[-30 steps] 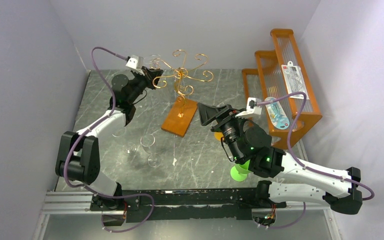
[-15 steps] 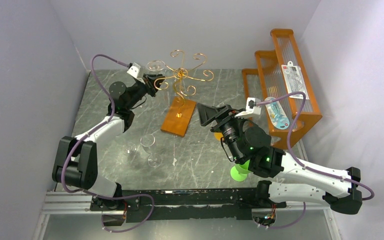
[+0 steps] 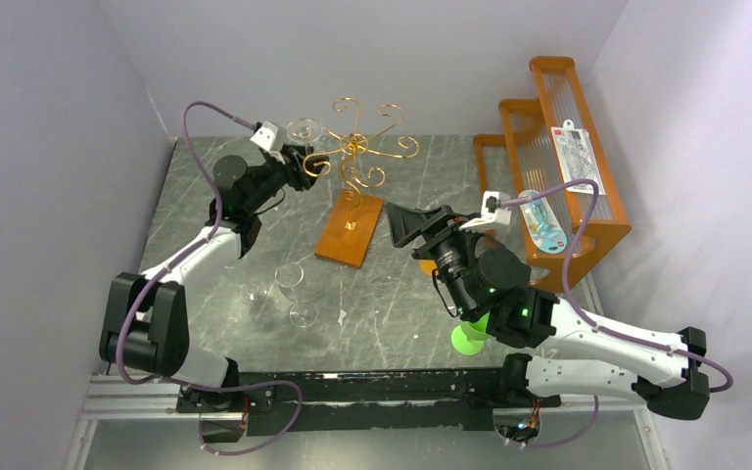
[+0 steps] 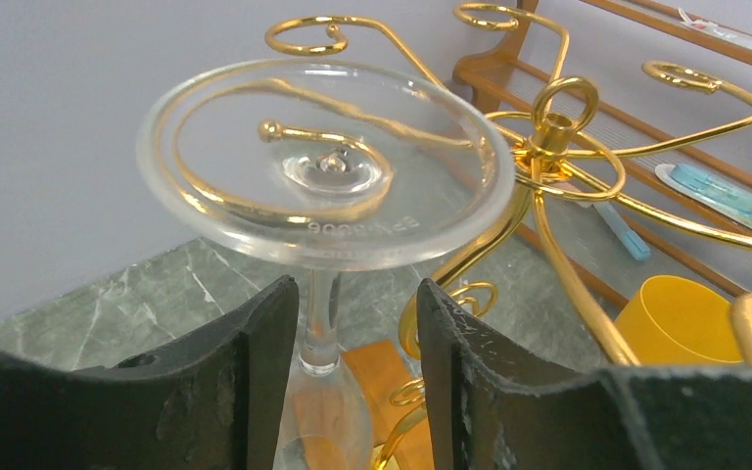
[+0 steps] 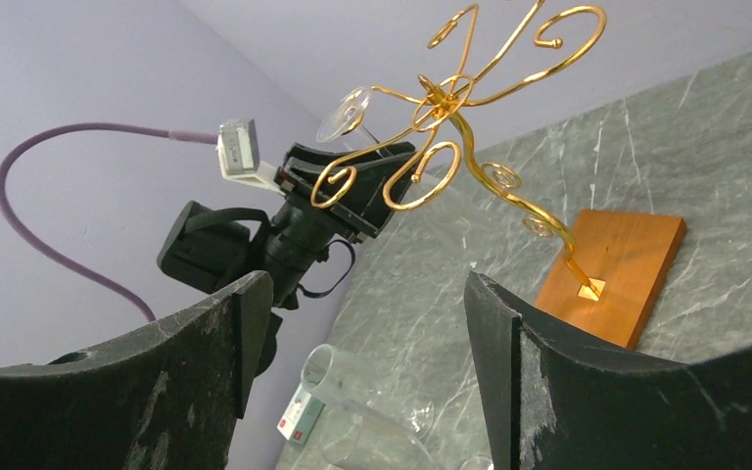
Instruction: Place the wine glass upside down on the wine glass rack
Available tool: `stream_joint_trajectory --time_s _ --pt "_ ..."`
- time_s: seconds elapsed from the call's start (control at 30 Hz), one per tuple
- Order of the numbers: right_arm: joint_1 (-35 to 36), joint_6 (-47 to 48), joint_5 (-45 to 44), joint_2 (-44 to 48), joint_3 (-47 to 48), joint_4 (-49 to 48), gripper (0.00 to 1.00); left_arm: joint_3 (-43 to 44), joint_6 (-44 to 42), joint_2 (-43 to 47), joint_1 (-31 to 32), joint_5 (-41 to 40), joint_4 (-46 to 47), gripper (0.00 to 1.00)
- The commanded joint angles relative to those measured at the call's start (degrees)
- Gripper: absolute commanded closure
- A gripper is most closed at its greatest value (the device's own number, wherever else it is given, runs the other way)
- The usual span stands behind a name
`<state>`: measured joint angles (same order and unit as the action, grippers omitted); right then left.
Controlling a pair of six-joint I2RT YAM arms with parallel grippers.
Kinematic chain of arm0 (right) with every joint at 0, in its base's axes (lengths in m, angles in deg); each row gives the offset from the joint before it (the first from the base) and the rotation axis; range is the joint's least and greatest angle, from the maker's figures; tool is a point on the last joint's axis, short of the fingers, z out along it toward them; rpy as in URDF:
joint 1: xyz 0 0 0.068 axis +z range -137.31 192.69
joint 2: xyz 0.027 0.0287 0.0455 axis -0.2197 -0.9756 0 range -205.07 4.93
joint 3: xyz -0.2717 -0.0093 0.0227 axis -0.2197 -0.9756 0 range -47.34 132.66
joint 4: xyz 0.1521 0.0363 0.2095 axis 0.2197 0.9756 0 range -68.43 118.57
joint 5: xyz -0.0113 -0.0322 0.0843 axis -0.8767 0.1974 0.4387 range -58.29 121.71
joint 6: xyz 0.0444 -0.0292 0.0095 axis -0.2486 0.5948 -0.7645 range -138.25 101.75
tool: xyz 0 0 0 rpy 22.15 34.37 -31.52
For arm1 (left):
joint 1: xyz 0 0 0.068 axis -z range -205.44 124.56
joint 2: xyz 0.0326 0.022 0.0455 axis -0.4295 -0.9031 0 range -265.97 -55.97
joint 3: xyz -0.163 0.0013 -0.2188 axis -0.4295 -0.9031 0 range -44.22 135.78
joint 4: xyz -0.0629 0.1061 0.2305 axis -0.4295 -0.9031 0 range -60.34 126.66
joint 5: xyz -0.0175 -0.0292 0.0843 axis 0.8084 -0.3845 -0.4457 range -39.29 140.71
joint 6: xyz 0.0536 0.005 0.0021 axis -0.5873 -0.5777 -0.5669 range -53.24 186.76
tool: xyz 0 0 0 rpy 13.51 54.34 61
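Probably a robot lab, bare lilac walls (image 3: 49, 147), aluminium mounting rail (image 3: 132, 399)

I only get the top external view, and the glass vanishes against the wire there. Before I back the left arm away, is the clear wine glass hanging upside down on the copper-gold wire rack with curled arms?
Observer: Yes, going by the left wrist view. The clear wine glass is inverted, bowl down. Its round foot sits over one gold curl of the copper-gold wire rack, and the curl wraps around the stem.
Operator: Are the fingers off the stem?
Observer: The left gripper is open. The stem stands between the fingers with a clear gap on one side. On the other side it is too close to tell whether it touches.
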<state>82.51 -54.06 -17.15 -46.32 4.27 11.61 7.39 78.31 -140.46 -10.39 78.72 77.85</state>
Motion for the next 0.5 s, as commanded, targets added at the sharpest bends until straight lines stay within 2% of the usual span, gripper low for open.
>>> stream_joint_trajectory --time_s 0.0,0.27,0.47 --pt "-0.1 -0.9 -1.2 0.8 -0.3 0.3 0.24 -1.0 -2.4 4.3 0.4 -2.0 -1.9 0.46" --pt "-0.1 -2.0 -0.9 1.8 -0.5 3.0 0.24 -3.1 -0.1 9.6 0.4 -11.6 -10.0 0.44" --pt "-0.1 -2.4 -0.8 2.6 0.2 7.5 0.24 -6.9 2.7 15.3 0.4 -18.0 -15.6 0.39"
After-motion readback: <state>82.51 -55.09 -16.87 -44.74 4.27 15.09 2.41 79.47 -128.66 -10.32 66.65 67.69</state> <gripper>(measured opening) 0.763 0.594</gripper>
